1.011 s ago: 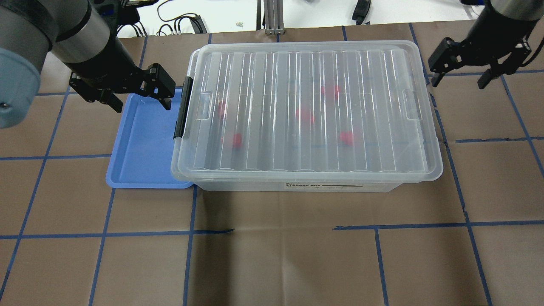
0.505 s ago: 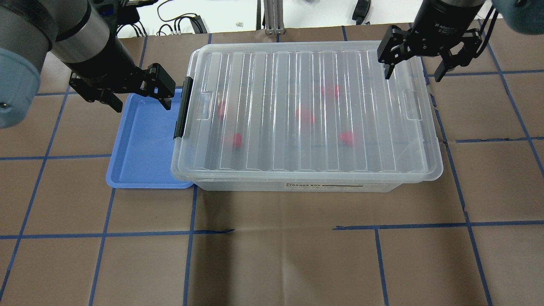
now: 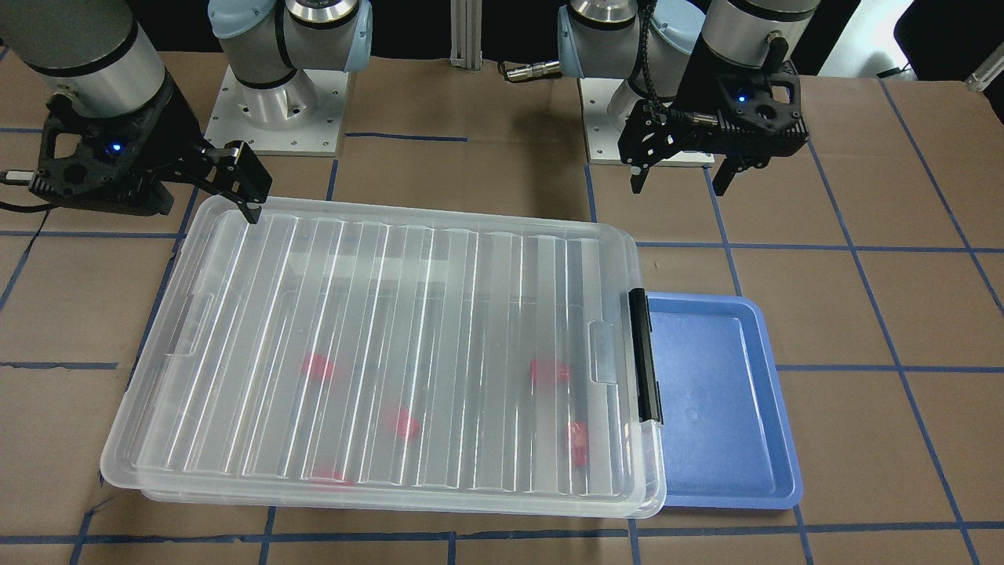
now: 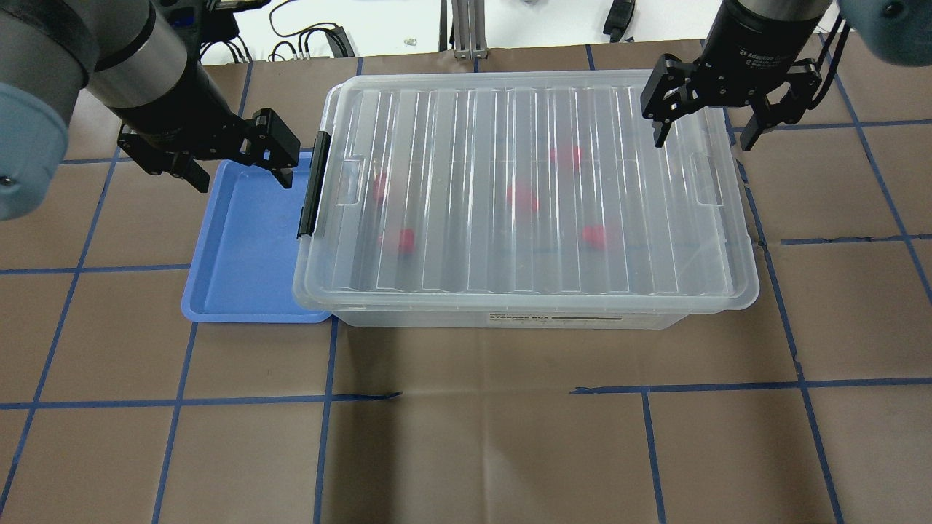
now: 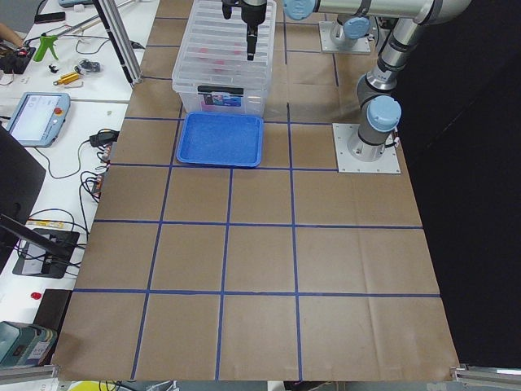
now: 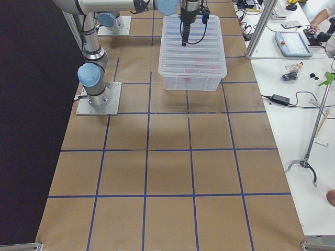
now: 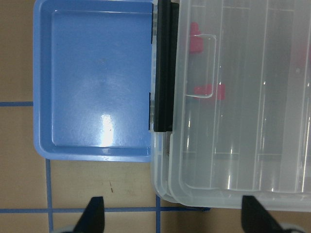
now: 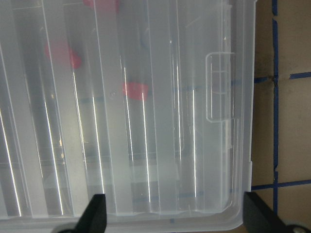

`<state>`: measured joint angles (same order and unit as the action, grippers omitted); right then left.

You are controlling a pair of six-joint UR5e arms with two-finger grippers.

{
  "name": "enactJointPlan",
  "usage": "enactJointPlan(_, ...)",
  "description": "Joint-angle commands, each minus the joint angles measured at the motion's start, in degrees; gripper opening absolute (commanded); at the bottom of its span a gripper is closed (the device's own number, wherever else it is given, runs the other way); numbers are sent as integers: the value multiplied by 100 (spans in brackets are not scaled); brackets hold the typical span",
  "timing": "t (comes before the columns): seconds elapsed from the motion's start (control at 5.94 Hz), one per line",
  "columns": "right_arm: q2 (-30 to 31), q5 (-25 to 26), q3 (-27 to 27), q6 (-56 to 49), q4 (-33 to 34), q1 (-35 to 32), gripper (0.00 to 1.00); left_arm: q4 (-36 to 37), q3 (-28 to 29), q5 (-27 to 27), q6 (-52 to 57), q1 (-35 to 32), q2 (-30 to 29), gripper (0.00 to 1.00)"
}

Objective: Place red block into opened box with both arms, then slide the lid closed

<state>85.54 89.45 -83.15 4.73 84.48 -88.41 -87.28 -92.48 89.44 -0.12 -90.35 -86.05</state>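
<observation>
Seen from overhead, the left gripper [image 4: 240, 173] hangs in the air at about 10 o'clock from the box [image 4: 510, 318], over the far end of the blue tray [image 4: 247, 247]. Its fingers are spread wide and hold nothing. In its wrist view both fingertips [image 7: 95, 213] show well apart at the bottom edge, with the tray and the box corner far below.

The tray lies flat on the brown table [image 4: 466, 437] at the box's 9 o'clock, tucked against that short end, where the black latch bar [image 4: 313, 185] runs.

The ribbed clear lid [image 4: 466, 131] lies over the whole box. Its rim overhangs slightly along the 6 o'clock side, and whether it is fully seated is hard to judge through the clear plastic.

Five red blocks [image 4: 523, 196] lie on the box floor and show as blurred red patches through the lid. Two are toward 9 o'clock, one is near the centre, one is toward 12 o'clock and one toward 4 o'clock.

The right gripper [image 4: 703, 138] hovers above the lid's 4 o'clock corner, jaws wide apart and empty. Its wrist camera looks down on that corner and the lid's tab recess.
</observation>
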Motion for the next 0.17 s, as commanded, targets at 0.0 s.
enactJointPlan(0.0,-2,2,-17,-7,-2,0,100,0,-7,-6,3,0,0,99)
